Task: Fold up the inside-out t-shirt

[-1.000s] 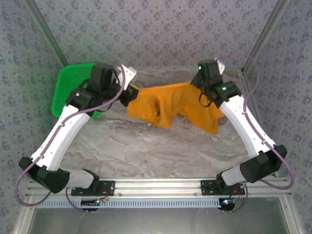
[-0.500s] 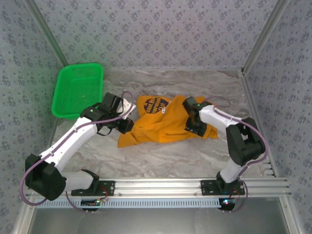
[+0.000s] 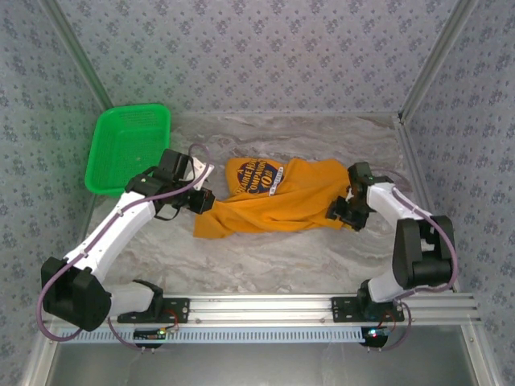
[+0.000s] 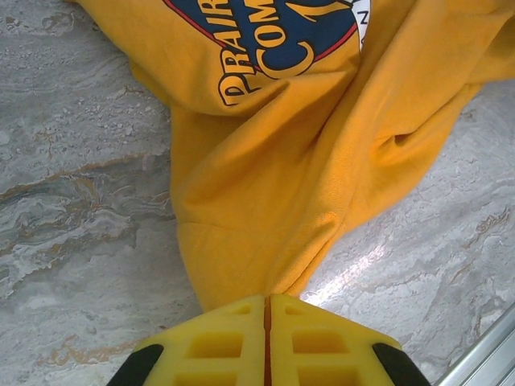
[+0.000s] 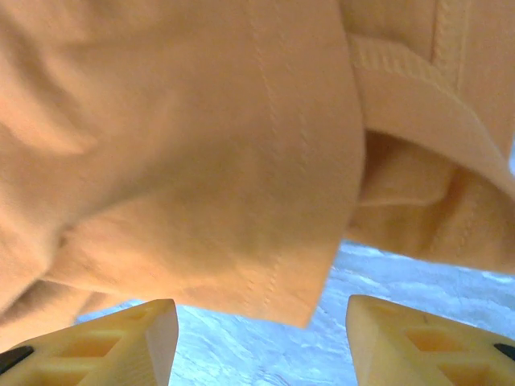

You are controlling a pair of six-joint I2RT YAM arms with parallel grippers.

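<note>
Left gripper (image 4: 267, 310) pinched tight on the crumpled orange t-shirt (image 3: 278, 201), right gripper (image 5: 261, 312) spread beside its other end; blue print (image 4: 273, 40) partly reads "PRAIR", "COM".

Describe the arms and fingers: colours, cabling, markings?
Both alike. Left arm and right arm: white tubular links, black joint housings, a mauve cable looping along each from the base. Left fingers and right fingers: yellow wedge-shaped plastic with rectangular recessed pockets, black at the roots. No readable markings.
</note>
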